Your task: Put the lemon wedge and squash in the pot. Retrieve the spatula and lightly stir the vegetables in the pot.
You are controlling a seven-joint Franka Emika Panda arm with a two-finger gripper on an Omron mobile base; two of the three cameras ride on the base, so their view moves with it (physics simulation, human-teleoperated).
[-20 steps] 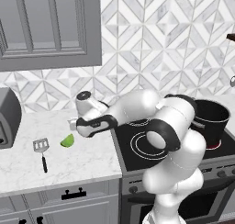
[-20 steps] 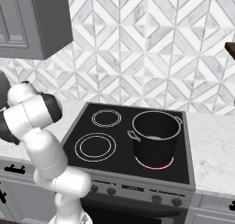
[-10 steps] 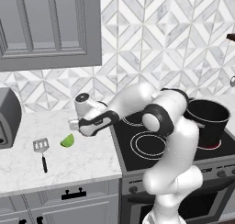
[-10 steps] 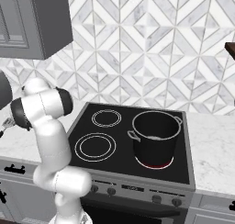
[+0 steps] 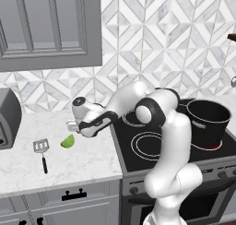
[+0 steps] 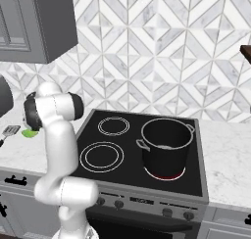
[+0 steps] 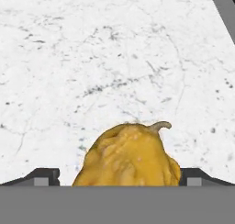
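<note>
Below, squash (image 7: 127, 155) base cut off between spread hand (image 7: 119, 176) fingers.

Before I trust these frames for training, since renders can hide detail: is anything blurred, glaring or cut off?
Left base view: sharp, even light; the arm hides the squash, while the lemon wedge and spatula show clearly. Right base view: crisp, no glare on the pot. Hand view: the squash is cropped at the bottom, between the open gripper tips.
</note>
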